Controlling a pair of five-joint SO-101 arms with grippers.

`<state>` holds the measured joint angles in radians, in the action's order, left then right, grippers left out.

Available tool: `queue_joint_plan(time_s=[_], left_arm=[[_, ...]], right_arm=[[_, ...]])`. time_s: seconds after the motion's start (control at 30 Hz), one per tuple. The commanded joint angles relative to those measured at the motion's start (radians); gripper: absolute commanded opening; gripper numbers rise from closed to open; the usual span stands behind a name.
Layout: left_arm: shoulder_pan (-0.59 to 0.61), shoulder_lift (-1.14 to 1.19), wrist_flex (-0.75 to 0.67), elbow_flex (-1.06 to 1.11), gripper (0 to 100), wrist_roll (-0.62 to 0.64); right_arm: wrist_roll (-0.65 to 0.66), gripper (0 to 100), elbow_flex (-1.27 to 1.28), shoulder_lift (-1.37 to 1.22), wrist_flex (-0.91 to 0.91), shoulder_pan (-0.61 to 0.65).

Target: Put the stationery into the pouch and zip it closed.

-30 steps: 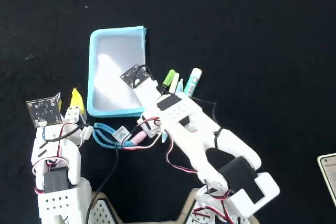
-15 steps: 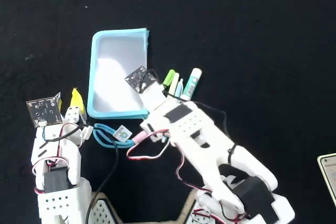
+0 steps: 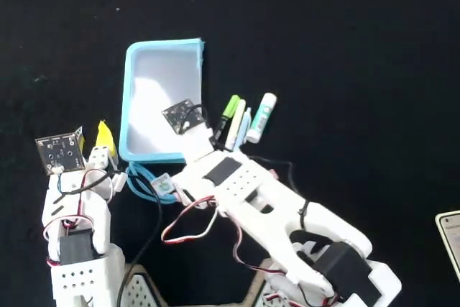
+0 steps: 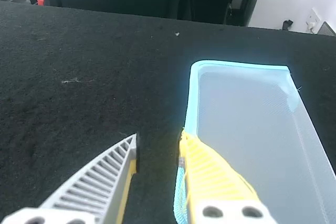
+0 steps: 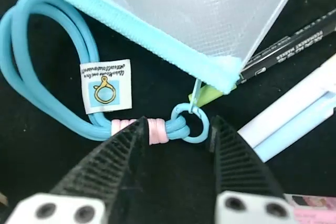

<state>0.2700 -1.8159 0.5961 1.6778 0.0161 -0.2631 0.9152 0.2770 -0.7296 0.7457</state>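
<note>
Pouch (image 3: 154, 84) flat on black table (image 3: 359, 70), pens (image 3: 241, 120) loose just beside its edge | right gripper (image 5: 177, 127) spread, fingers either side of blue zip-pull ring (image 5: 191, 139) | left gripper (image 4: 158, 142) spread just beside pouch corner.

The pouch (image 3: 154, 91) — translucent white with a light-blue zip border — lies flat at upper left of centre in the high view, a blue cord loop (image 3: 144, 183) at its lower edge. Just right of it, outside, the stationery (image 3: 244, 116) lies side by side, tilted — a green-capped marker (image 3: 228, 109) nearest the pouch.

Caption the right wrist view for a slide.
Open right claw frames the blue ring at the pouch corner.
</note>
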Motion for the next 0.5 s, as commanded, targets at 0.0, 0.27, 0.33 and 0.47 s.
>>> queue_joint_plan(time_s=[0.0, 0.27, 0.33, 0.47], left_arm=[[-0.007, -0.005, -0.017, 0.021, 14, -0.009], [-0.007, -0.005, -0.017, 0.021, 14, -0.009], [-0.007, -0.005, -0.017, 0.021, 14, -0.009], [-0.007, -0.005, -0.017, 0.021, 14, -0.009]], right_arm=[[-0.017, 19.2, -0.015, -0.028, 0.014, 0.011], [-0.126, 19.2, -0.168, -0.236, -0.068, 0.015], [-0.169, 19.2, -0.214, -0.277, -0.104, 0.015], [-0.178, 18.9, -0.289, -0.352, -0.175, 0.015]])
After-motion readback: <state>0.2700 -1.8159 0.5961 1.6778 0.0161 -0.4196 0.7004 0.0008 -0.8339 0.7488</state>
